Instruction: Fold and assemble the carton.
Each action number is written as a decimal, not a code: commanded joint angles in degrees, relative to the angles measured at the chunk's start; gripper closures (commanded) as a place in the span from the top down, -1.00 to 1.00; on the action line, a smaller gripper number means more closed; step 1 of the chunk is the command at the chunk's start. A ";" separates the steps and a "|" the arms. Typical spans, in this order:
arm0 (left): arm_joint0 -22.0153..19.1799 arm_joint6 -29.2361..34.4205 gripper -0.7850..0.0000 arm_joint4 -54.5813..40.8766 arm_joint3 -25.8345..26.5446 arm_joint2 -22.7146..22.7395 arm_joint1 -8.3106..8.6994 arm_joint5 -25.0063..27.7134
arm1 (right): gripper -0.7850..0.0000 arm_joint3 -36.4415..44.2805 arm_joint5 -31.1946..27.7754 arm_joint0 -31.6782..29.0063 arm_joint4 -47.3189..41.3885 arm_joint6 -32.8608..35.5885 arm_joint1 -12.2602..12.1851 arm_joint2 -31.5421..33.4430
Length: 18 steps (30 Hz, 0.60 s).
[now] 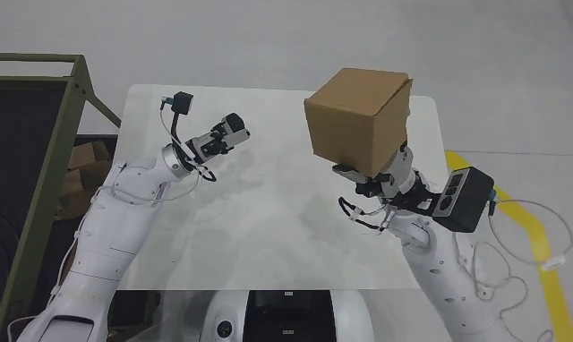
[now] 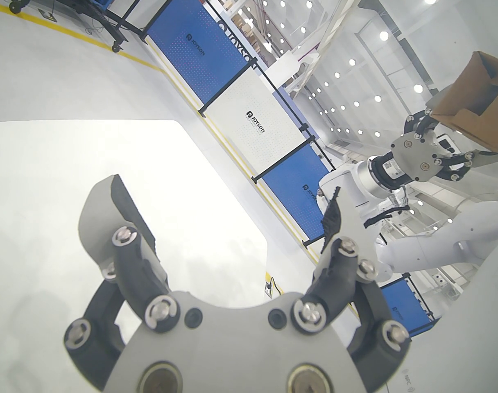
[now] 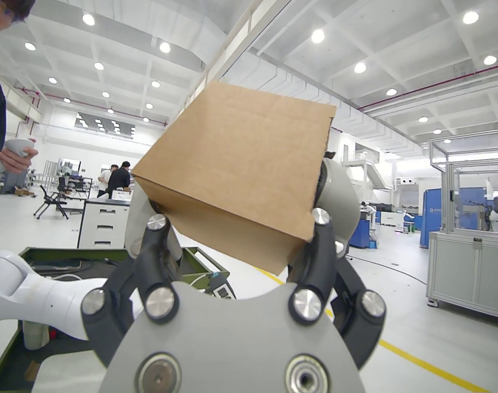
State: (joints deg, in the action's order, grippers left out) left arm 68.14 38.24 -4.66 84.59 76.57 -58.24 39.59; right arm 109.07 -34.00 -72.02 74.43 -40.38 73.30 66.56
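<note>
A brown cardboard carton is folded into a box shape and held up above the right part of the white table. My right gripper is shut on the carton's lower end, its fingers pressing the carton from both sides. From the left wrist view the carton shows its open inner side with flaps, the right gripper under it. My left gripper hovers over the table's left part, open and holding nothing, its fingers spread wide.
A dark green metal frame stands beside the table on the left, with cardboard pieces on the floor near it. Yellow floor tape runs to the right of the table.
</note>
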 commanded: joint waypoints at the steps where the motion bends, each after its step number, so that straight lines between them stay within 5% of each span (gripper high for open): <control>1: 0.00 0.00 1.00 0.00 0.00 0.00 0.00 0.00 | -1.00 1.10 0.80 -0.07 6.42 1.28 -0.24 -0.01; 7: 0.00 0.00 1.00 0.00 0.00 0.00 0.00 0.00 | -1.00 3.25 6.05 -1.14 18.40 -0.46 -0.70 0.38; 18: 0.00 0.00 1.00 0.00 0.00 0.00 0.00 0.00 | -1.00 4.20 12.08 -4.14 24.46 -1.46 -1.37 2.43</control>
State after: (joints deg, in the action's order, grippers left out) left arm 68.14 38.24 -4.66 84.59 76.57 -58.24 39.59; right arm 113.26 -23.89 -75.68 98.58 -43.61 71.94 68.36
